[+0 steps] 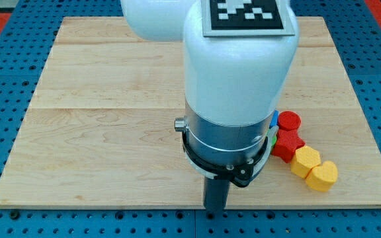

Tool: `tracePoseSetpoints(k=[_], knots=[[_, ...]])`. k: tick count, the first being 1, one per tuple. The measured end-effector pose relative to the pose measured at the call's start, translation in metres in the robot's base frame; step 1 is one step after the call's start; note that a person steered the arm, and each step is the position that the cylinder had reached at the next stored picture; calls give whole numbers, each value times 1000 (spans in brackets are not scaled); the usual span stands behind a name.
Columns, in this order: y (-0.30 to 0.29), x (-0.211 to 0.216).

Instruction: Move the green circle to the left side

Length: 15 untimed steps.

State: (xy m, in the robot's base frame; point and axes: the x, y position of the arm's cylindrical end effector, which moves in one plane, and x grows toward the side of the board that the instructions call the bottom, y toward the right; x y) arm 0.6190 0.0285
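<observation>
Down at the bottom centre of the frame, my tip (215, 207) reaches the lower edge of the wooden board (111, 132), at the end of a straight dark rod that hangs below the arm's white body (237, 66). Being a plain rod, it has nothing to open or close and holds nothing; no block touches it, and the blocks sit up and to its right. Just beside the arm's metal collar (223, 142), a thin sliver of green (272, 139) peeks out at the right of centre; this looks like the green circle, though most of it is hidden behind the arm and I cannot make out its shape. Right above it a small edge of a blue block (275, 119) shows, also mostly hidden. Next to these, further right, stands a red cylinder (290, 121), with a second red block (287, 145) just below it. Lower right of those lie a yellow block (305, 160) and a yellow heart (323, 176), touching each other. A black-and-white marker (247, 14) sits on top of the arm at the frame's top.
</observation>
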Motion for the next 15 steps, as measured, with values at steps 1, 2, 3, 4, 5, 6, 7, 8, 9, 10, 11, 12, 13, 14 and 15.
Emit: tracePoseSetpoints(k=[1, 2, 3, 4, 5, 6, 7, 8, 9, 10, 11, 12, 13, 14, 15], knots=[[10, 0], [85, -42], [119, -75], [108, -115], [79, -120], [89, -110], [81, -113], [17, -111], [10, -96], [-8, -69], [-93, -70], [-129, -75], [-55, -27], [46, -20], [104, -22]])
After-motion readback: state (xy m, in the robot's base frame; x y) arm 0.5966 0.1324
